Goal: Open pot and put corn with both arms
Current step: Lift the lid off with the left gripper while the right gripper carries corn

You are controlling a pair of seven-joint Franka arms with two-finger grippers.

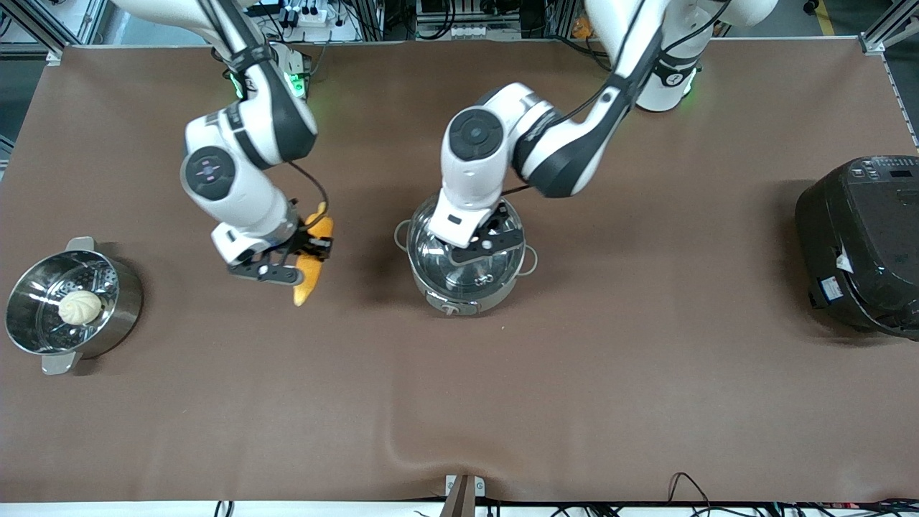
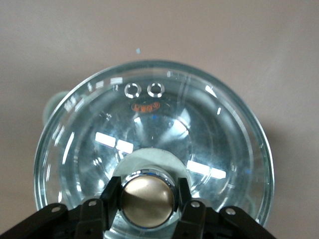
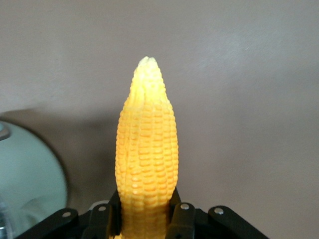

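Observation:
The steel pot (image 1: 495, 289) stands mid-table on its grey base, and its glass lid (image 1: 433, 253) looks seated on it. My left gripper (image 1: 482, 248) is over the lid. In the left wrist view the gripper (image 2: 147, 198) is shut on the copper-coloured knob (image 2: 148, 200), with a finger (image 2: 110, 197) pressed to each side, and the lid (image 2: 164, 124) fills the view. My right gripper (image 1: 300, 257) is shut on the corn (image 1: 309, 278) and holds it above the cloth beside the pot, toward the right arm's end. In the right wrist view the corn (image 3: 147, 149) juts out of the gripper (image 3: 145, 219).
A steel steamer pot (image 1: 122, 316) with a white bun (image 1: 80, 307) in it stands at the right arm's end of the table. A big black rice cooker (image 1: 861, 244) stands at the left arm's end. Brown cloth (image 1: 459, 402) covers the table.

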